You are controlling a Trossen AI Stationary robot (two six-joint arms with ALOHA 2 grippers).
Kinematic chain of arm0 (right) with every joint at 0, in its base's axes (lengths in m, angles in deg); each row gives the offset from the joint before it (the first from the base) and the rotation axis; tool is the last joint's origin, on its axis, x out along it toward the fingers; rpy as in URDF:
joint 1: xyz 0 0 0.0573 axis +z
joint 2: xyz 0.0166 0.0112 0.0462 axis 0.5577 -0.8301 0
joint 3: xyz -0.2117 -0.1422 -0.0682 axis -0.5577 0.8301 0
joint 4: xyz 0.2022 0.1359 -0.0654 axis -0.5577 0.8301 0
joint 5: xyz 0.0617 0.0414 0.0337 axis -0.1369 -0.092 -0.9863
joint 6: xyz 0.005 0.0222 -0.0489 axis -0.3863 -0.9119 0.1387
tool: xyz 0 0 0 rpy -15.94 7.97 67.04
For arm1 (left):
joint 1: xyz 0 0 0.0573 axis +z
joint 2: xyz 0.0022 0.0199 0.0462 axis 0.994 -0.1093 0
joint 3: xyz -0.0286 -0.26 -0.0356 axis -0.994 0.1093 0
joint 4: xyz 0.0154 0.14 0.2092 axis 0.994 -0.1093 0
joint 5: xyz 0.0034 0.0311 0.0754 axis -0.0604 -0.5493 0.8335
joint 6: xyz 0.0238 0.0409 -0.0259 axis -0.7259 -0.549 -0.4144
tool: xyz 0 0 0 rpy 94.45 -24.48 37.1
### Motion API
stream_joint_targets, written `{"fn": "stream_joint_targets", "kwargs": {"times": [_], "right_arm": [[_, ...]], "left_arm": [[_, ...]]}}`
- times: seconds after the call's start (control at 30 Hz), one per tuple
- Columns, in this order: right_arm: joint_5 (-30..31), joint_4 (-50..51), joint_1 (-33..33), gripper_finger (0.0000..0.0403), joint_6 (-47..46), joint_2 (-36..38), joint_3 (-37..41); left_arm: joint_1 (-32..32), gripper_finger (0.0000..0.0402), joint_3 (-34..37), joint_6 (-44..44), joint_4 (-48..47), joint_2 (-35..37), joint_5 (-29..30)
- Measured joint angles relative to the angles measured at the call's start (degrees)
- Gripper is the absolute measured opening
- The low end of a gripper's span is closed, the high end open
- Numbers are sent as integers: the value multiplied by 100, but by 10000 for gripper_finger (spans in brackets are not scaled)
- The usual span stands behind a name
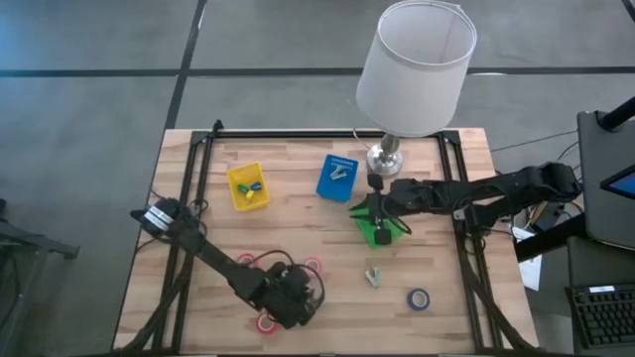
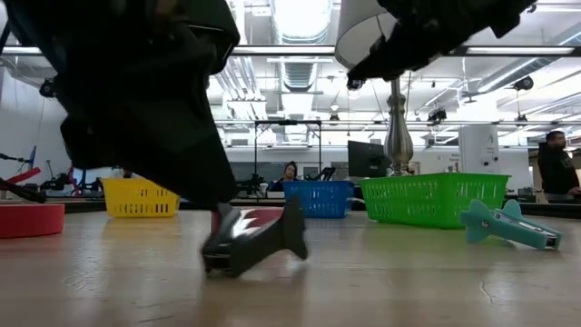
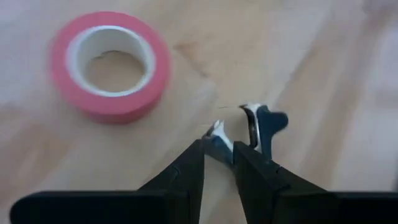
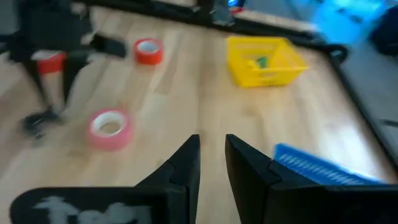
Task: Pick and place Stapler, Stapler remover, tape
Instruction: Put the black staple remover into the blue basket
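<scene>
Your left gripper (image 3: 219, 163) sits low at the near edge of the counter (image 1: 298, 223), its jaws nearly pressed together around a small dark staple remover (image 3: 249, 127) lying just ahead of the tips; whether they pinch it yet, you cannot tell; a red tape roll (image 3: 110, 63) lies flat just beside; right of it lie a teal stapler (image 1: 373, 277) and a blue-purple roll (image 1: 419, 298); farther off, your right gripper (image 4: 211, 158) hangs over the green tray (image 1: 378, 228), jaws narrowly parted, empty.
</scene>
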Motion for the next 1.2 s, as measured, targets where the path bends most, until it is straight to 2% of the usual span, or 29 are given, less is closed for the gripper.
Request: {"fn": "stream_joint_targets", "kwargs": {"times": [0.17,0.63,0.8,0.93,1.2], "right_arm": [[-459,-4,240,61,-170,7,141],[-467,0,793,59,-168,9,417],[-468,9,795,60,-170,11,417],[-469,62,795,60,-170,11,423],[-471,135,795,62,-168,15,425]], "left_arm": [[-4,97,-514,2,-304,-245,92],[20,166,-716,89,-397,-400,224],[28,168,-898,342,-512,-392,186],[28,168,-1194,592,-952,-391,-105],[28,165,-1568,1047,-1439,-631,-114]]}}
